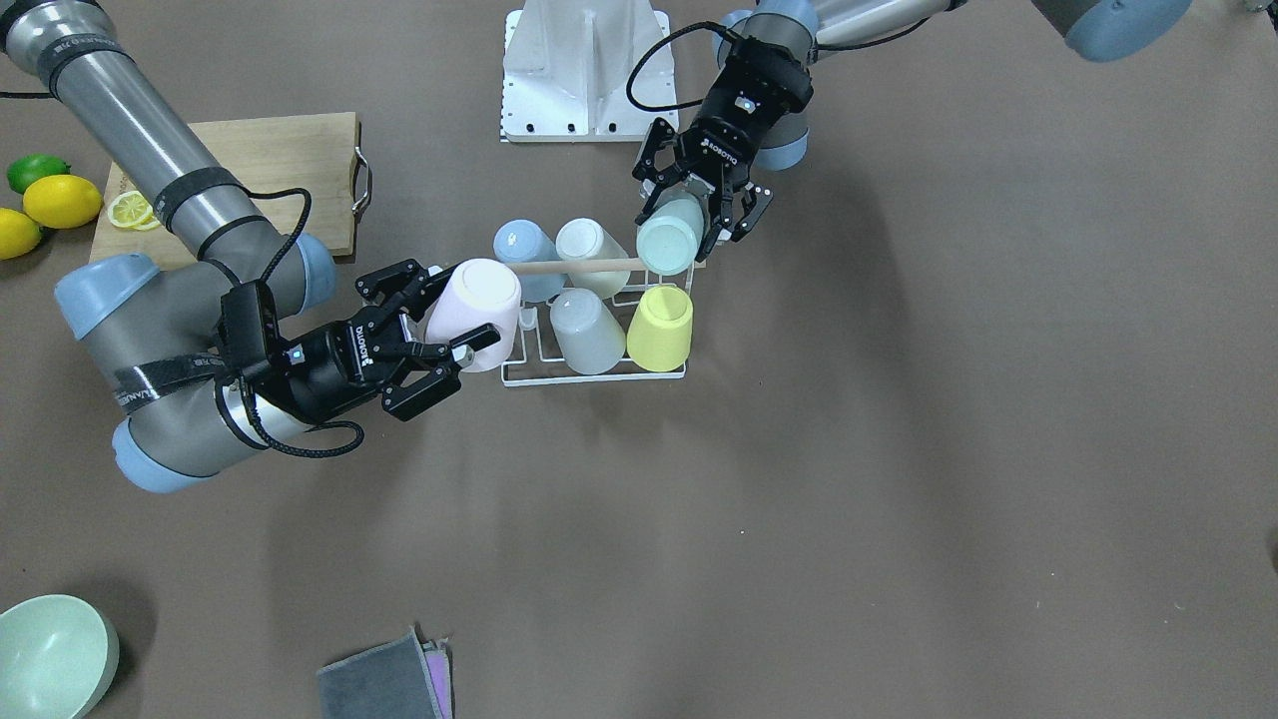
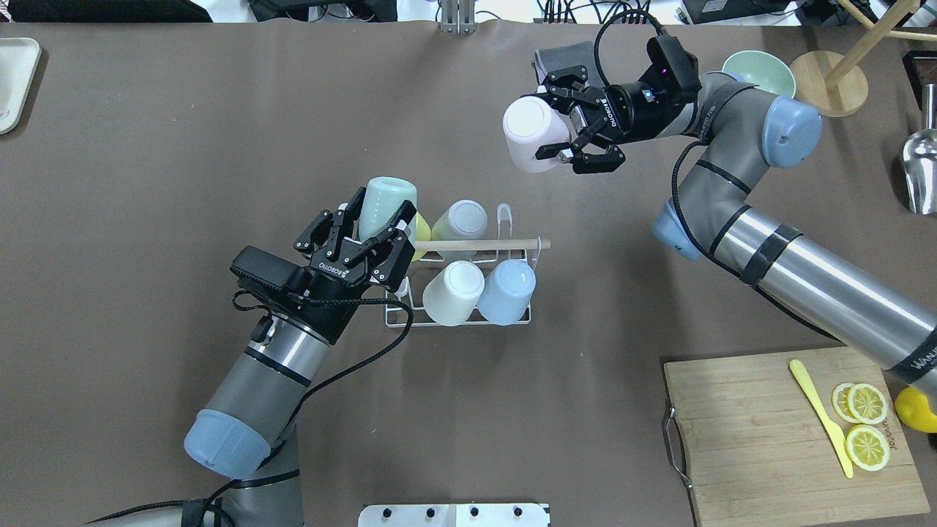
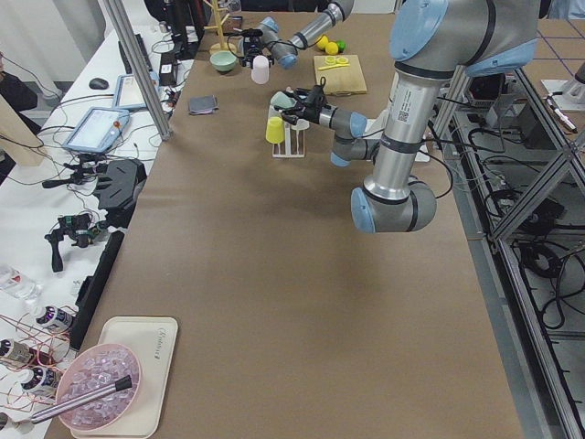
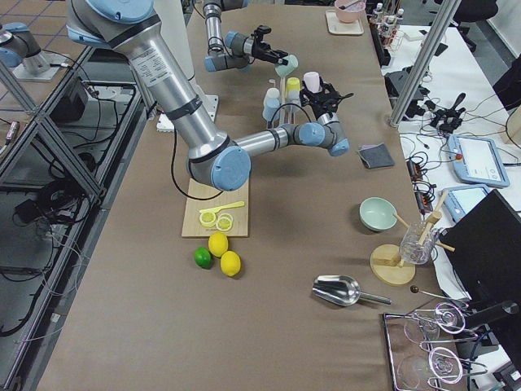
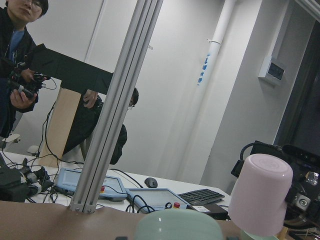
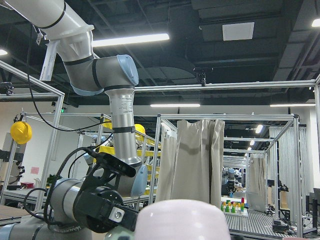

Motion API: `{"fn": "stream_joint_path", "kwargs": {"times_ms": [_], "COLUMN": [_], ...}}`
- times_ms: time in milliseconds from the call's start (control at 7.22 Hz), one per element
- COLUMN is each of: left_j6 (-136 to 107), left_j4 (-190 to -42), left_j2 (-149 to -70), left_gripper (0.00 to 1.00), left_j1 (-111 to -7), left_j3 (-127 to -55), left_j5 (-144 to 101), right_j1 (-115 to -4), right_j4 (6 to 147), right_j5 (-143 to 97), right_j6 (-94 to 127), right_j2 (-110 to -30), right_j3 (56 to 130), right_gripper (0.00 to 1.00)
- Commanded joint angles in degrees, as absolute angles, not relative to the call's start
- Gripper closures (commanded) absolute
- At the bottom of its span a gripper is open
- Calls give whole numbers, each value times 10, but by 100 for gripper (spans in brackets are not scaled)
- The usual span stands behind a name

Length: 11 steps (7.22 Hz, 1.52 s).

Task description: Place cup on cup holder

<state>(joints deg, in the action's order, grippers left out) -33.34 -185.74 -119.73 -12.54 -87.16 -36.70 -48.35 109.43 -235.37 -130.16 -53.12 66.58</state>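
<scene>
The cup holder (image 1: pixel 597 376) is a white wire rack with a wooden rod handle (image 1: pixel 579 267), mid-table; it also shows in the overhead view (image 2: pixel 468 316). It holds a blue cup (image 1: pixel 521 250), a white cup (image 1: pixel 589 248), a pale grey cup (image 1: pixel 587 332) and a yellow cup (image 1: pixel 661 328), all upside down. My left gripper (image 1: pixel 689 215) (image 2: pixel 381 217) is shut on a mint green cup (image 1: pixel 669 238) (image 2: pixel 388 203), tilted over the rack's left end. My right gripper (image 1: pixel 464 305) (image 2: pixel 550 124) is shut on a pink cup (image 1: pixel 474 308) (image 2: pixel 533 135), held in the air by the rack's other end.
A wooden cutting board (image 2: pixel 776 439) with lemon slices (image 2: pixel 866 424) and a yellow knife (image 2: pixel 820 413) lies on my right. A mint bowl (image 1: pixel 50 654), a grey cloth (image 1: pixel 384 681), lemons (image 1: pixel 62 200) and a lime (image 1: pixel 38 172) lie around. A white mount plate (image 1: pixel 589 70) is at my base.
</scene>
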Motion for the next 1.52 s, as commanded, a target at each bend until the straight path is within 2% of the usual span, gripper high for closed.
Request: {"fn": "stream_joint_path", "kwargs": {"times_ms": [0,1386], "left_j6": [-332,-333], "left_j4": [-1856,-1858], "left_j2": [-1198,-1195], "left_gripper": [100,100], "left_j1": [-125,-96], "left_j3": [-884,-869], "left_j5": [-367,-352], "right_j1": [-462,-437], "right_j4": [1094,1096], "right_j5": [-2355,-2348], "right_j6": [-1317,-1326], "right_j2": [-532,-532], "right_j3": [661,652], "right_gripper": [75,75]}}
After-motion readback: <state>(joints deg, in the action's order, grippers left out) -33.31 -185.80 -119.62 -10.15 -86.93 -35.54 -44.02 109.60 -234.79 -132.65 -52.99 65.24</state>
